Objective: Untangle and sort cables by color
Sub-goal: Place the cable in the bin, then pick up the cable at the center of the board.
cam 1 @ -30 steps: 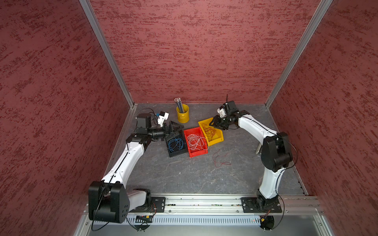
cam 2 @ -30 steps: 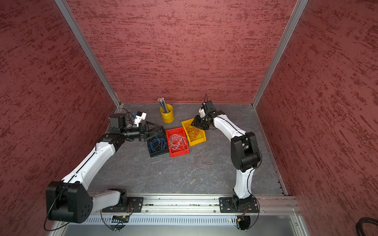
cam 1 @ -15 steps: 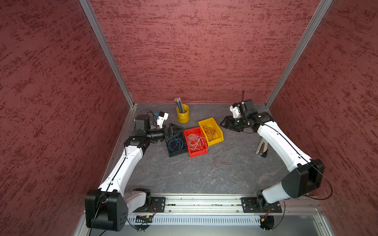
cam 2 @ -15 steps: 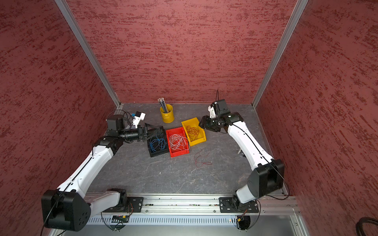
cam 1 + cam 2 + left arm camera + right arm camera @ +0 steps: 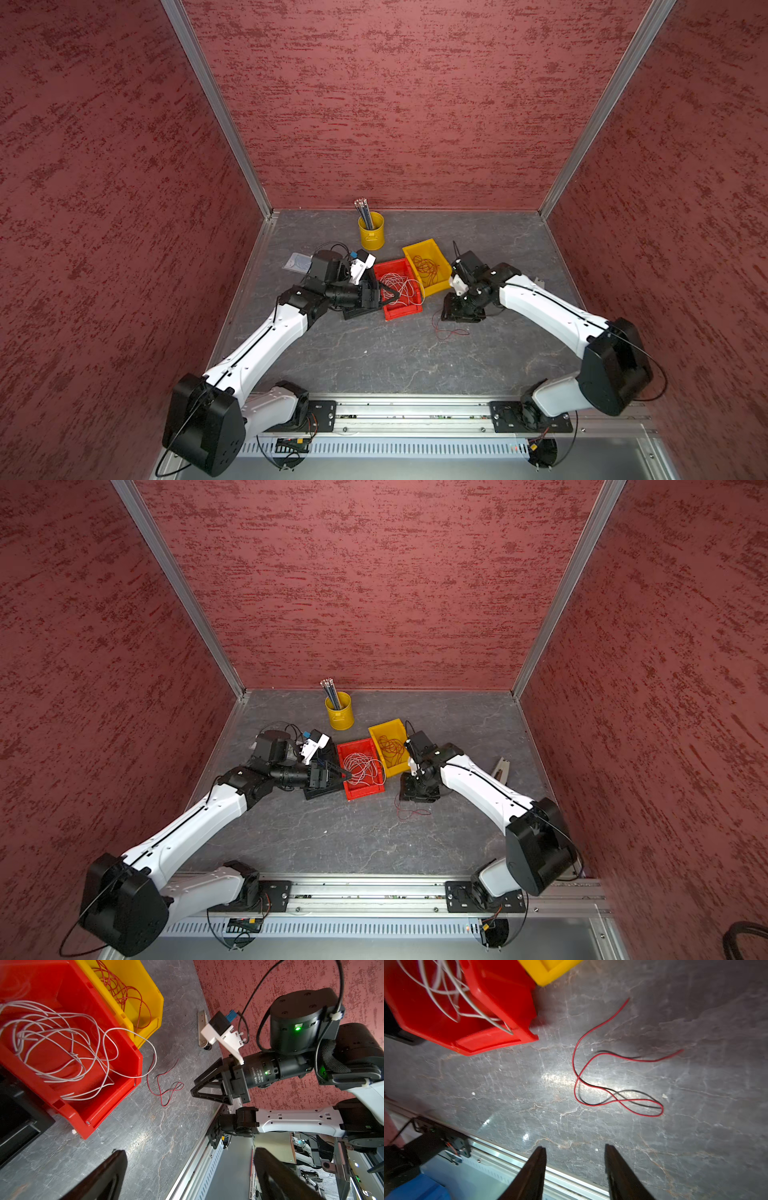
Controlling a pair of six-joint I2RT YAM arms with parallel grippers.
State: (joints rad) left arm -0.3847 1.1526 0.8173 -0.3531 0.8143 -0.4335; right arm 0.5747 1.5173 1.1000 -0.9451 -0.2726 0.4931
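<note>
One loose red cable (image 5: 446, 330) (image 5: 612, 1084) lies looped on the grey table in front of the bins. My right gripper (image 5: 457, 318) (image 5: 575, 1147) hangs just above the table beside this cable, open, with nothing between its fingers. Whitish cables (image 5: 399, 286) (image 5: 62, 1043) fill the red bin (image 5: 405, 313), one loop spilling over its rim. Red cables (image 5: 426, 266) lie in the yellow bin (image 5: 415, 245). My left gripper (image 5: 392, 296) (image 5: 189, 1153) reaches sideways over the red bin's left edge, wide open and empty. Blue cables are hidden under the left arm.
A black bin (image 5: 353, 313) sits mostly under the left wrist. A yellow cup of pencils (image 5: 371, 232) stands at the back. A small metal tool (image 5: 500, 769) lies at the right, a clear bag (image 5: 297, 262) at the left. The front rail (image 5: 415, 415) borders the table.
The right arm has swung back from beside the yellow bin and come down near the loose red cable. The left gripper has shifted right, from the black bin toward the red bin.
</note>
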